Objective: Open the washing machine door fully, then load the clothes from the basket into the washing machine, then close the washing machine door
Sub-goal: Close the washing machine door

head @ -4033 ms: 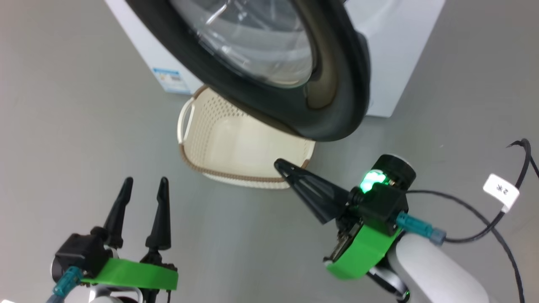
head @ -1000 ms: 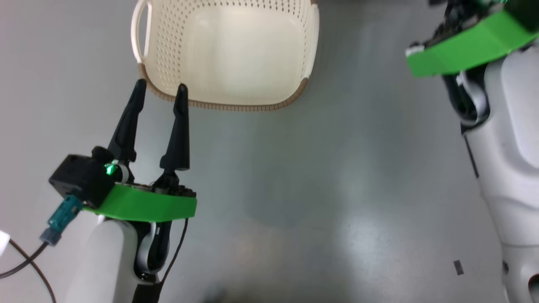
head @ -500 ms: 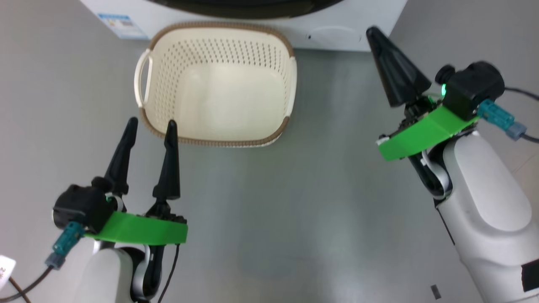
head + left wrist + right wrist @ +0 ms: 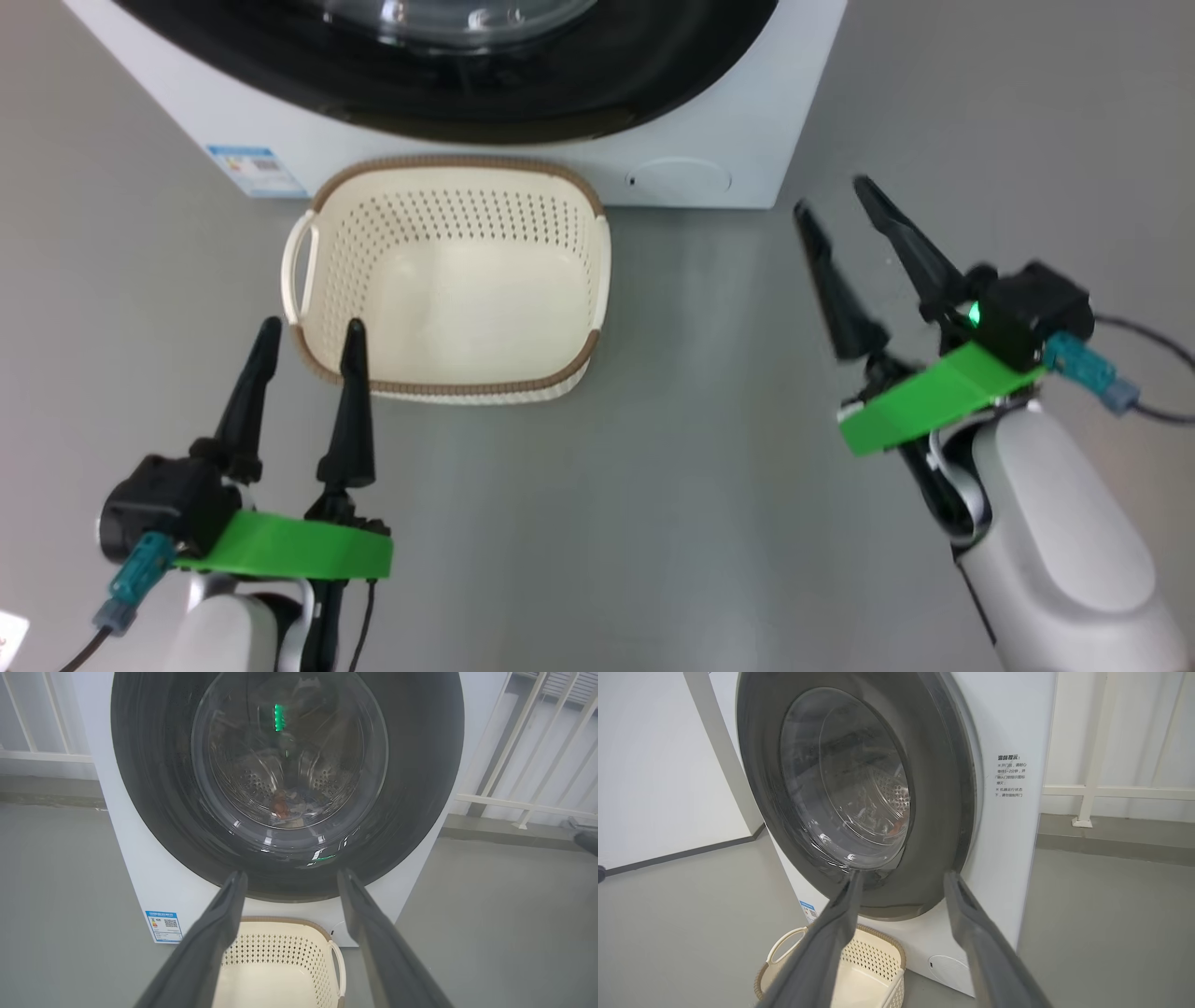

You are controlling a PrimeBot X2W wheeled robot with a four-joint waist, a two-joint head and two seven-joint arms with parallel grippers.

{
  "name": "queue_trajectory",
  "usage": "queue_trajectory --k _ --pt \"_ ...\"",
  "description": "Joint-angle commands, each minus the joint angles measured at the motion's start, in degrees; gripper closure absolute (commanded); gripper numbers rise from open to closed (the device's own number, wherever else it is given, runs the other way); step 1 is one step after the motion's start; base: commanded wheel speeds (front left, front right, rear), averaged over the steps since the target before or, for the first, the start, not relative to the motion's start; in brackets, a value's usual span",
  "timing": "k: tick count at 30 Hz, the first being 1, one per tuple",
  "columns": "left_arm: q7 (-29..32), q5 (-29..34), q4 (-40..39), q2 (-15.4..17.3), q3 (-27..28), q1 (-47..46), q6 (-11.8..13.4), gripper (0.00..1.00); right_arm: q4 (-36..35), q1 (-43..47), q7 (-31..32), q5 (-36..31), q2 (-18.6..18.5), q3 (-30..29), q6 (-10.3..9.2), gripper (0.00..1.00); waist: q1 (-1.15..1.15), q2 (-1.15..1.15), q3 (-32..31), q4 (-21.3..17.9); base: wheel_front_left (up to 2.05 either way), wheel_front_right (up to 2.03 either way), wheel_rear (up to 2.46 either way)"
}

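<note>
The washing machine (image 4: 747, 121) stands at the top of the head view, and the washing machine door (image 4: 285, 779) lies shut flat against its front. Through the glass, the clothes (image 4: 286, 805) show as a small blue and orange heap low in the drum. In front of the machine, the basket (image 4: 448, 387) sits on the floor with nothing in it. My left gripper (image 4: 312, 325) is open just short of the basket's near left rim. To the right of the basket, my right gripper (image 4: 831, 196) hangs open over bare floor, holding nothing.
A blue label sticker (image 4: 254, 170) and a small round white flap (image 4: 679, 177) mark the machine's lower front. White railing (image 4: 514, 802) runs behind the machine. A black cable (image 4: 1153, 341) trails from my right wrist. Grey floor spreads wide on both sides.
My right gripper, shut half a second ago, has opened its fingers and dropped lower. The door, open four seconds ago, now sits shut. The head camera has tilted up.
</note>
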Motion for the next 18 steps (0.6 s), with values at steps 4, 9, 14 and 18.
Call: queue_trajectory --k 4,9,14,18 --pt "-0.35 0.29 -1.27 1.48 4.88 2.31 -0.07 0.0 -2.61 5.72 -0.11 -1.1 1.77 -0.71 -0.33 0.0 0.0 0.0 -4.6 -2.27 0.0 0.0 0.0" --pt "-0.35 0.72 -0.93 1.48 6.94 4.83 -0.07 0.0 -3.47 10.54 -0.11 -2.43 1.64 -2.03 -0.33 0.0 0.0 0.0 -7.53 -3.38 0.0 0.0 0.0" --pt "-0.35 1.72 -1.15 1.48 8.33 7.31 -0.07 0.0 -4.57 15.31 -0.11 -2.92 2.49 -3.74 -0.33 0.0 0.0 0.0 -9.58 -4.41 0.0 0.0 0.0" --pt "-0.35 2.5 -1.32 1.48 9.05 8.82 -0.08 0.0 -5.83 18.42 -0.11 -3.39 3.16 -5.41 -0.33 0.0 0.0 0.0 -10.63 -5.03 0.0 0.0 0.0"
